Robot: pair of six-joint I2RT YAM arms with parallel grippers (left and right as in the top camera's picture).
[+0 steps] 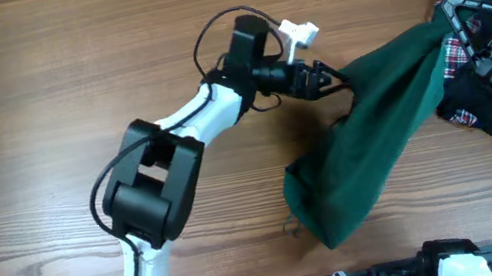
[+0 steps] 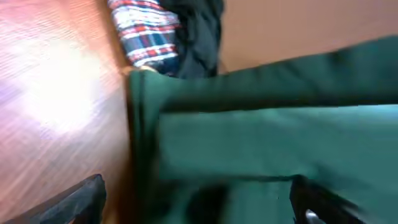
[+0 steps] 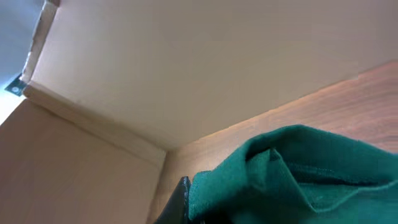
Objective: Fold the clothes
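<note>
The clothes, one large dark teal-green garment (image 1: 369, 147), hang stretched from the upper right down to a bunched end on the table at the middle. My right gripper (image 1: 457, 20) is shut on the garment's upper end and holds it up; in the right wrist view one dark finger (image 3: 181, 200) presses against green fabric (image 3: 292, 168). My left gripper (image 1: 327, 78) is open at the garment's left edge. In the left wrist view its fingers (image 2: 199, 202) are spread wide with the green fabric (image 2: 267, 143) lying between them.
A red-white-blue plaid cloth (image 1: 452, 59) and a black garment (image 1: 484, 106) lie under the right arm at the right edge; both also show in the left wrist view, plaid (image 2: 146, 31) and black (image 2: 199, 31). Wooden table (image 1: 39, 114) all round.
</note>
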